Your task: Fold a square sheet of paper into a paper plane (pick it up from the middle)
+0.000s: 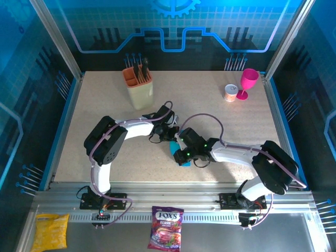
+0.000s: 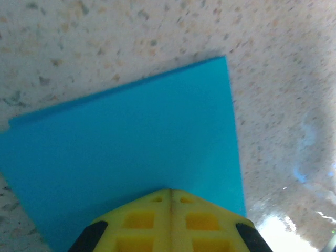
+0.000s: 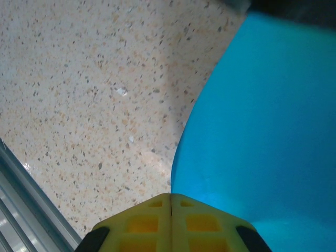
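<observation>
1. Speckled beige desk [image 1: 226,126] inside a blue-lit enclosure. A beige utensil holder [image 1: 139,86] stands at 11 o'clock, with a pink goblet [image 1: 248,83] and a small can [image 1: 230,93] at 2 o'clock.
2. The square sheet of paper [image 1: 175,149] lies near the desk's middle, slightly toward 6 o'clock, and both arms' ends cover most of it from above.
3. The left gripper [image 2: 170,191] is clenched, its yellow fingers meeting on the sheet's near edge. Beyond them the sheet lies flat on the desk.
4. The right gripper [image 3: 171,197] is also clenched, pinching the sheet's edge. From there the paper curves upward toward 1 o'clock in its wrist view.
5. Off the desk, on the metal rail, a candy bag [image 1: 166,234] lies at 6 o'clock and a yellow packet [image 1: 50,231] at 7 o'clock.
</observation>
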You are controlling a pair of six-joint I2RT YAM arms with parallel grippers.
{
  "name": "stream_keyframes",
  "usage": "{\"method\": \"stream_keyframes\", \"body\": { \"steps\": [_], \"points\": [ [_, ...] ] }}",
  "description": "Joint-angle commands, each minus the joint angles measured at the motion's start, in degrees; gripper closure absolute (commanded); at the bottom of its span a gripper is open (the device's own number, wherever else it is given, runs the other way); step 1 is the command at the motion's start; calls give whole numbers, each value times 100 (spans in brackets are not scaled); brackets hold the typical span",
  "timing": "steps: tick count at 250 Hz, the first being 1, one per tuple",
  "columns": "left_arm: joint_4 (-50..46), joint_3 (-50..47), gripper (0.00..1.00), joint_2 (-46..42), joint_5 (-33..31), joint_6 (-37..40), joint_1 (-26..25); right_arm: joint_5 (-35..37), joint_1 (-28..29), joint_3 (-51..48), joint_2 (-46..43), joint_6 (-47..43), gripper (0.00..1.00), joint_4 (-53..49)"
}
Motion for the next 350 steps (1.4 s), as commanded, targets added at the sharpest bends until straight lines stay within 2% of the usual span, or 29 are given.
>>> {"method": "stream_keyframes", "body": {
  "steps": [1,128,350],
  "points": [
    [-363,154,100,102,-81,364,-4,-296,-240,222,118,-251,100,-163],
    [-410,139,100,203,-63,280,3,-552,-964,370,186,-615,100,-443],
    [-147,-239,100,118,-99,-1,-2,-364,-1206,625,802,-630,100,-456]
  ]
}}
